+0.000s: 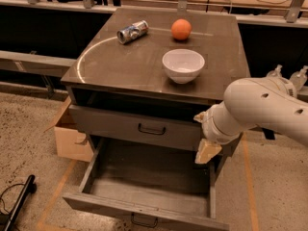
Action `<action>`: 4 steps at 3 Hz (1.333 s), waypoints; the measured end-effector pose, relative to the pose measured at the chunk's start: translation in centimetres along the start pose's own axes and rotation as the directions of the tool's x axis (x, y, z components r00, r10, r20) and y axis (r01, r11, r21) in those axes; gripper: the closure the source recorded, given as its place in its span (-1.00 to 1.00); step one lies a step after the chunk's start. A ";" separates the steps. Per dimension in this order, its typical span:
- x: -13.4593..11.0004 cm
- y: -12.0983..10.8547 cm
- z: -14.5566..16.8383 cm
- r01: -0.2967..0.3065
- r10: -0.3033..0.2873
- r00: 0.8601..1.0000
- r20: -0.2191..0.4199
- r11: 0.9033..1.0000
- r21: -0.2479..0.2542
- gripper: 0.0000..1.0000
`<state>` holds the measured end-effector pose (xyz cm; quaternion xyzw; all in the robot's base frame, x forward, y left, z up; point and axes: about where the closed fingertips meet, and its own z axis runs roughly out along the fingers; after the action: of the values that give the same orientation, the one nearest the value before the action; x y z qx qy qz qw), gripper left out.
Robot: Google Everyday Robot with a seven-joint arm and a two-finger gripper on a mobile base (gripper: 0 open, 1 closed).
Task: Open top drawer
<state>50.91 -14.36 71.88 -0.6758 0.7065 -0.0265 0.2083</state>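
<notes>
Dark grey-brown flat-fronted top drawer (120,124) seen slightly ajar beneath the cabinet top (120,66).
The cream-coloured gripper (208,150) is at the drawer's right end, grip state not discernible; away from the small black handle (151,129), the drawer could be skewed and jammed.

Noted dark grey-brown top drawer (115,124) with black handle (151,129). Recorded white bowl (183,65), orange ball (181,29), silver can (133,32) on grey-brown table (120,66). Saw pale tan gripper (208,151) at drawer's right end, below white arm (260,107). Logged speckled beige floor (29,129), tan cardboard box (72,141).
</notes>
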 end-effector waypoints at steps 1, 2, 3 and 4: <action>-0.4 0.2 -0.7 0.002 -0.002 1.000 -0.001 1.000 -0.002 -1.00; -0.1 -0.1 -0.3 -0.013 0.013 1.000 -0.013 1.000 0.004 -1.00; 0.6 -0.1 0.9 -0.028 0.028 0.999 -0.027 1.000 -0.008 -1.00; 1.2 -0.2 2.2 -0.042 0.041 0.998 -0.040 0.999 -0.021 -1.00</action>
<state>51.82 -15.01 69.61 -0.6626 0.7246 -0.0277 0.1873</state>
